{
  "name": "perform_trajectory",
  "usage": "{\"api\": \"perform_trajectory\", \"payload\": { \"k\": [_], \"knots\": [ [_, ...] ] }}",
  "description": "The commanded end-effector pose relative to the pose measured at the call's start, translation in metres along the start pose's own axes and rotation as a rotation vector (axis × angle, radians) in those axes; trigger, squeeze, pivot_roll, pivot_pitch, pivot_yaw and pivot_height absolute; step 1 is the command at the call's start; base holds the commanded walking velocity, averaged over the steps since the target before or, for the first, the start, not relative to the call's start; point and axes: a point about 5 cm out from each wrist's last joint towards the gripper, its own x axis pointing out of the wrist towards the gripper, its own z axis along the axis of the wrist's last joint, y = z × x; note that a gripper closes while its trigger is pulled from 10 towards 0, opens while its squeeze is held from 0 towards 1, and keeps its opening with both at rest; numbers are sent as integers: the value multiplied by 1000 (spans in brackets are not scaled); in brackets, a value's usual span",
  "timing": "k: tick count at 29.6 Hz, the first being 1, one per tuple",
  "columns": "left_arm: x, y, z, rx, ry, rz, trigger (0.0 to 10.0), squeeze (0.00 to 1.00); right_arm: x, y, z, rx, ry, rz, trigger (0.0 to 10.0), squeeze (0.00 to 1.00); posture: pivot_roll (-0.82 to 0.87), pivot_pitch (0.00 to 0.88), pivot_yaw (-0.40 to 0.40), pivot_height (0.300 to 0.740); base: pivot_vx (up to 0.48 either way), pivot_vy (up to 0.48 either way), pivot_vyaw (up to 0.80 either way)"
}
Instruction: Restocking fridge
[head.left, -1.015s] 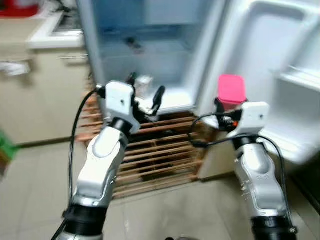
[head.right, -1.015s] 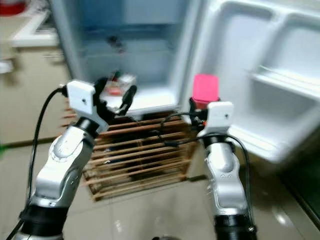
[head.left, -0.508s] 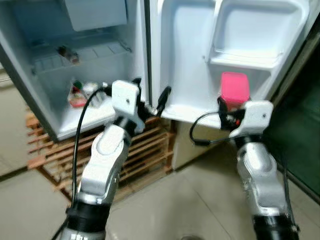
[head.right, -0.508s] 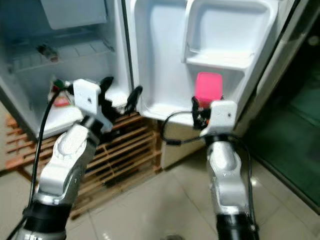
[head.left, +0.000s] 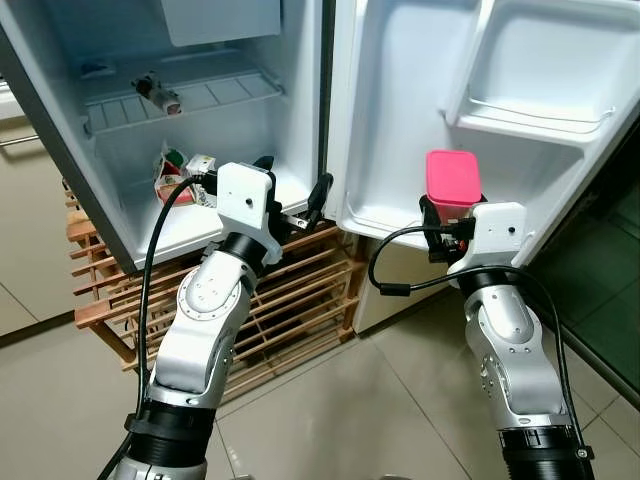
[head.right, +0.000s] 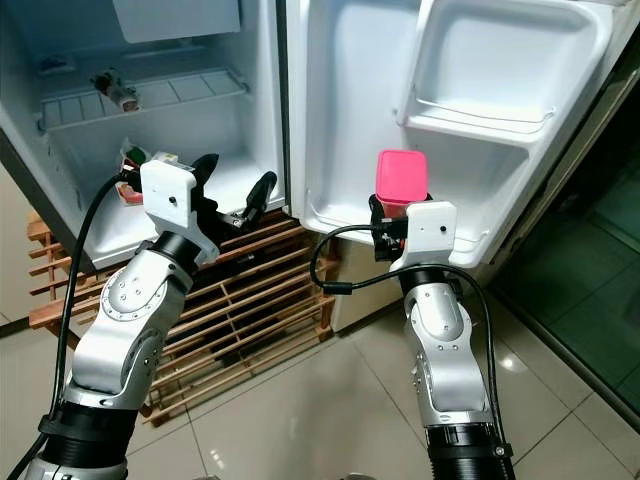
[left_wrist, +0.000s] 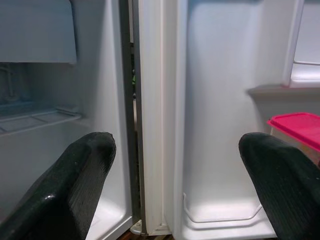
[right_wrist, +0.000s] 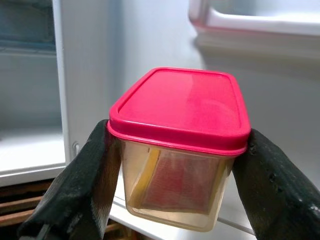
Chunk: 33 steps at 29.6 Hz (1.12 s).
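Since the earlier frame our view has swung and steadied, and we now face the fridge (head.left: 200, 120) at an angle, its door (head.left: 520, 110) wide open on our right. Our right pincer (right_wrist: 175, 165) is clenched on the tub (right_wrist: 177, 145), one finger on each long side below the pink lid (right_wrist: 182, 107). The tub stands upright, lid up, its long axis running forward between the fingers, raised in front of the door's lower shelf (head.right: 400, 225). Our left pincer (head.left: 290, 195) hangs released, fingers spread, before the fridge's lower edge, above the wooden rack (head.left: 290, 300). Small items (head.left: 180, 165) lie on the fridge floor.
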Motion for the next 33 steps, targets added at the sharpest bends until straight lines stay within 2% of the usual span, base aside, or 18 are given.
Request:
{"api": "perform_trajectory", "payload": {
  "k": [1, 8, 19, 23, 25, 26, 27, 28, 29, 32, 33],
  "knots": [
    [0, -1, 1, 5, 2, -1, 10000, 0, 6, -1, 5, -21, -17, 31, 0, 0, -70, 0, -10, 740, 0, 0, 0],
    [-3, 1, 2, -7, 11, 13, 10000, 0, 27, -25, 19, -65, -28, 53, 0, 0, -61, 0, -12, 740, 85, -104, 0],
    [-6, 4, 1, -26, 16, 37, 10000, 0, 29, -21, 20, -72, -32, 107, 0, 0, -59, 0, -14, 740, 341, -331, 0],
    [-6, 2, 2, -42, 10, 23, 10000, 0, 29, -19, 18, -71, -23, 133, 0, 0, -59, 0, -11, 740, 74, 0, 0],
    [-6, 0, -2, -16, 26, -42, 10000, 0, 29, -13, 18, -68, -19, 173, 0, 0, -60, 0, -17, 740, 0, 0, 778],
    [-6, 0, -5, 22, 43, -92, 10000, 0, 28, -9, 17, -66, -14, 204, 0, 0, -60, 0, -17, 740, 0, 0, 769],
    [-6, 1, -5, 43, 41, -100, 10000, 0, 28, -9, 17, -65, -13, 210, 0, 0, -57, 0, -24, 740, 0, 0, 769],
    [-6, 3, -10, 63, 67, -133, 10000, 0, 29, -7, 16, -66, -8, 228, 0, 0, -57, 0, -24, 740, 0, 0, 763],
    [-6, 6, -20, 120, 116, -185, 10000, 0, 29, -3, 15, -66, 1, 264, 0, 0, -54, 0, -30, 740, 0, 0, 763],
    [-6, 1, -29, 99, 162, -250, 10000, 0, 29, 1, 14, -80, 12, 312, 0, 0, -60, 0, -32, 740, 0, 0, 746],
    [-6, -5, -28, 88, 117, -301, 10000, 0, 29, 3, 13, -97, 18, 339, 0, 0, -64, 0, -33, 740, 0, 0, 700]
  ]
}}
